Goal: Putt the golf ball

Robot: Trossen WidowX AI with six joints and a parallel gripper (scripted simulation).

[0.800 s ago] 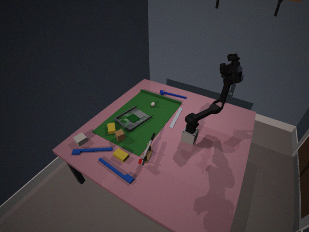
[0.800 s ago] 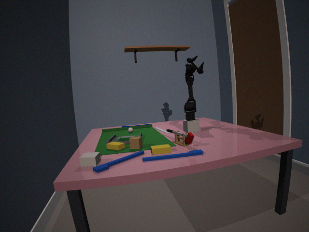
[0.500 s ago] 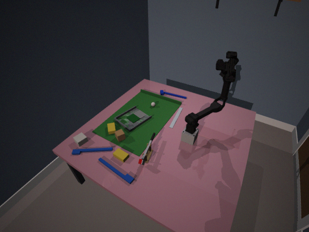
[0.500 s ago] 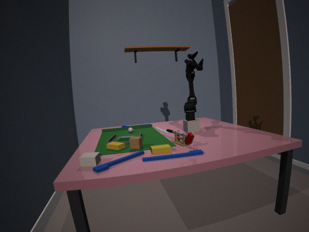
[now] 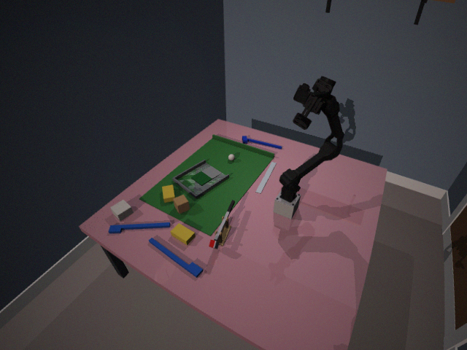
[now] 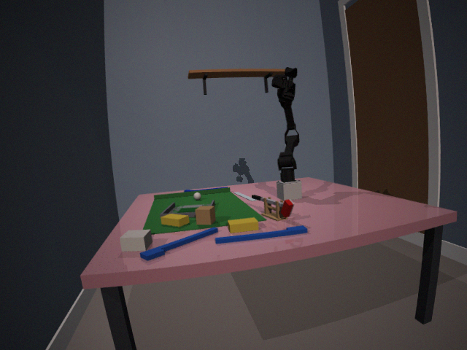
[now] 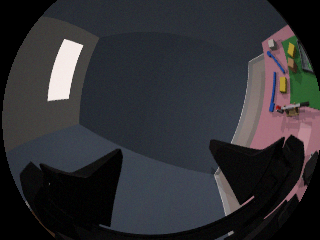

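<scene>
The red putter (image 5: 223,227) (image 6: 287,208) (image 7: 295,106) rests tilted in a small wooden stand (image 5: 225,238) (image 6: 272,215), red head toward the table's front, black grip toward the back. The white golf ball (image 5: 230,157) (image 6: 197,195) lies on the green mat (image 5: 241,181) (image 6: 233,205) near its raised back edge. The grey-walled ramp piece (image 5: 196,195) stands mid-mat, its sloped face (image 5: 211,172) toward the ball and a dark green square (image 5: 201,178) inside. My gripper (image 7: 167,150) is open and empty, high above the table and far from putter and ball.
Blue clubs (image 5: 141,226) (image 5: 175,256) (image 5: 263,143) lie off the mat. Yellow blocks (image 5: 168,193) (image 5: 182,233), a brown block (image 5: 181,204) and a whitish block (image 5: 121,209) sit toward the front left. A pale flat strip (image 5: 265,177) lies between mat and arm base. A shelf (image 6: 233,73) hangs behind.
</scene>
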